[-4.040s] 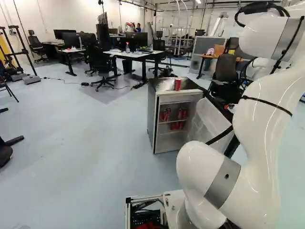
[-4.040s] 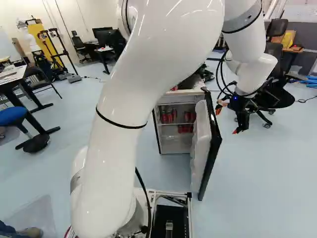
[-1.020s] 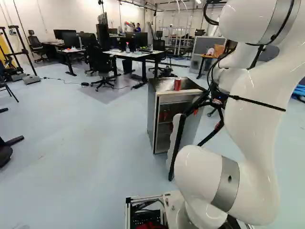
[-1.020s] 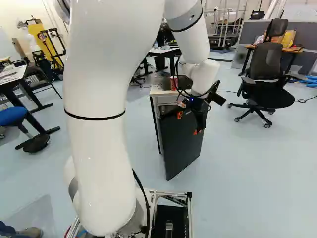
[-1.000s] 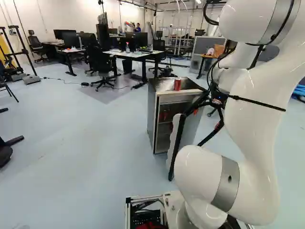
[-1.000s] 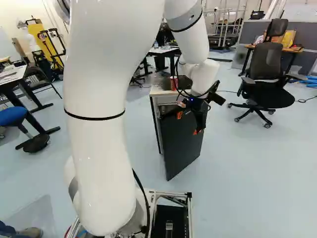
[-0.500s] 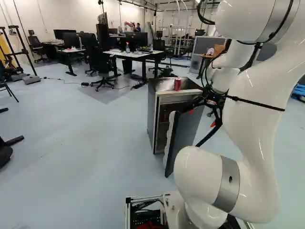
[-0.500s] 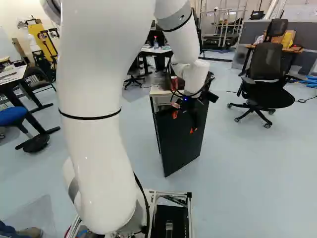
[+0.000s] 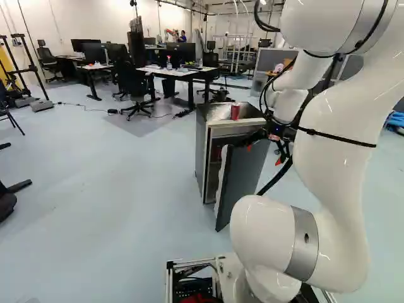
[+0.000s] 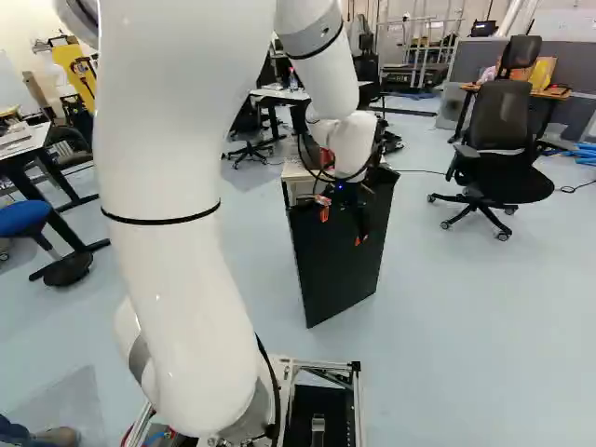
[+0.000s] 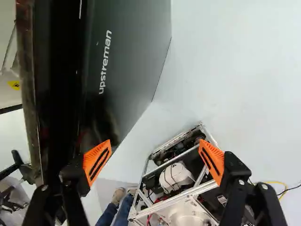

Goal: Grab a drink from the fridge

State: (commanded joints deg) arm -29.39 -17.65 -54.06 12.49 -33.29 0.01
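The gripper (image 10: 343, 227) stands wide open with nothing between its fingers, near the outer face of the partly open fridge door (image 10: 337, 270), around the centre of the right base view. The fridge (image 9: 201, 148) sits just right of centre in the left base view, a red can (image 9: 235, 112) on top.

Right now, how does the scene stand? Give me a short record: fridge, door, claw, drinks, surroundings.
fridge: upright, ahead of the arm's mount
door: ajar
claw: open, holding nothing, one side close by the door; contact cannot be told
drink on top: one red can, upright
drinks inside: mostly hidden by the door, count cannot be told
nearby: black office chair, right of the fridge in the right base view
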